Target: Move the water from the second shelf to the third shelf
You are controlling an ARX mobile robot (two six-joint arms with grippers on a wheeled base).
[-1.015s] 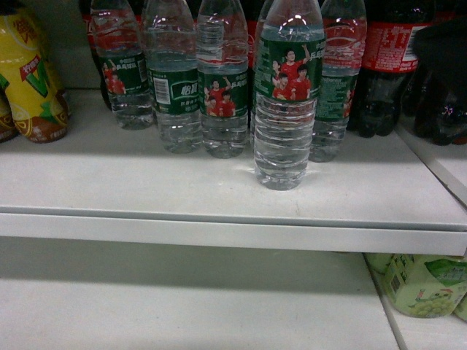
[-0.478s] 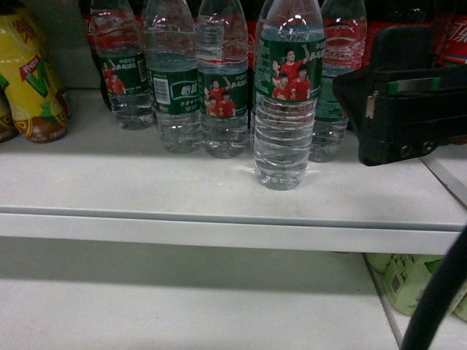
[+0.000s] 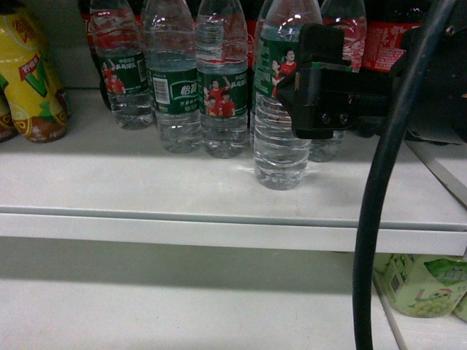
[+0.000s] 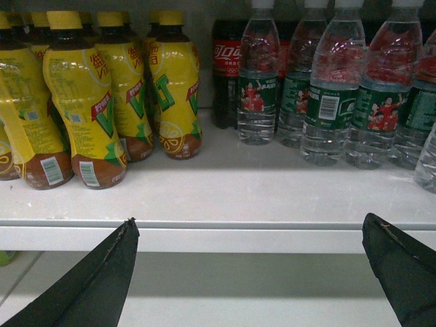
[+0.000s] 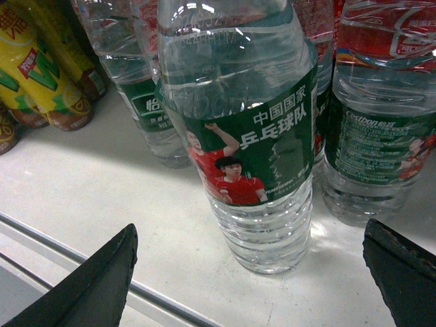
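Standing upright, the water (image 5: 252, 150) points cap upward.

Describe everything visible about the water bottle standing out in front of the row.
The front water bottle is clear ribbed plastic, filled, with a green wrap label showing people in red shirts. It stands upright on the white shelf, ahead of the row of matching bottles. The right claw, open, overlaps its right side; contact cannot be told.

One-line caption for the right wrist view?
Open right gripper faces the front water bottle standing on the white shelf.
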